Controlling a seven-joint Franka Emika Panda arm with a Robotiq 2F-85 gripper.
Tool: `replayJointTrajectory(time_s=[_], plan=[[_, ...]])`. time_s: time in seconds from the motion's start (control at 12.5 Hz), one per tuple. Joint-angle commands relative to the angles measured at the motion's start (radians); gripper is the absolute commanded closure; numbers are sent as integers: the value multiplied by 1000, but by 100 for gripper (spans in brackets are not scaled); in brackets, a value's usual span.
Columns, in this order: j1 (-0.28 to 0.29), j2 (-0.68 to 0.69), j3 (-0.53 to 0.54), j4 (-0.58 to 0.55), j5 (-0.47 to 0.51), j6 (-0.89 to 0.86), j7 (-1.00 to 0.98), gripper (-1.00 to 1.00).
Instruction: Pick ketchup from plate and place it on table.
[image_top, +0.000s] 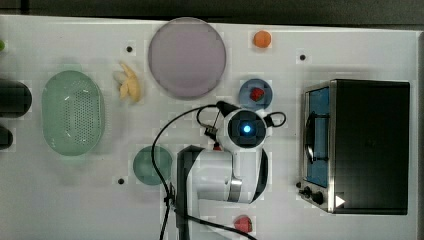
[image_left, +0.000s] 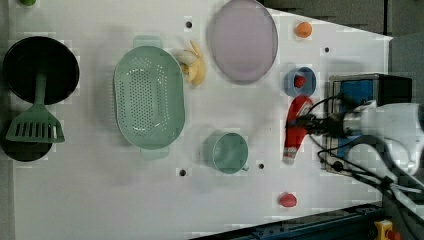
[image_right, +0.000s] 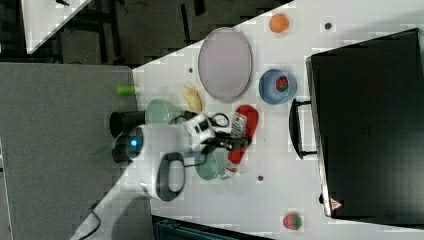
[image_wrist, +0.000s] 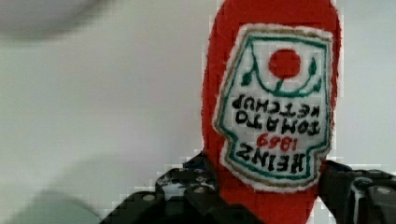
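In the left view, going from its left: a black round pan (image_left: 41, 70) with a green slotted spatula (image_left: 35, 127) across it, then a green perforated oval basket (image_left: 149, 97), a peeled yellow banana (image_left: 195, 65), a green cup (image_left: 229, 152), and the bare pale lilac round plate (image_left: 243, 40). Right of these lies the slim red ketchup bottle with a white label (image_left: 296, 130), over the white desk (image_left: 100, 200), just below a small blue dish (image_left: 300, 81). The black pincer (image_left: 306, 124) is clamped partway closed across the bottle's middle. A black toaster oven (image_left: 372, 87) stands close at the left view's right.
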Motion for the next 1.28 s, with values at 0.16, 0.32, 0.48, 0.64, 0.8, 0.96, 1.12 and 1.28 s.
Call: replayJointTrajectory(time_s=[0.16,0.32,0.48,0.64,0.8,0.96,1.12,1.28], plan=[[0,72,2,21,4,36,2,-21],[0,110,-2,20,4,101,2,-27],[0,109,0,18,4,126,2,-68],[0,77,5,23,5,102,2,-100],[0,17,12,49,7,57,36,-100],[1,-57,23,108,7,-16,160,-100],[1,-127,35,196,7,-122,336,-100],[1,-178,42,308,7,-289,497,-100]])
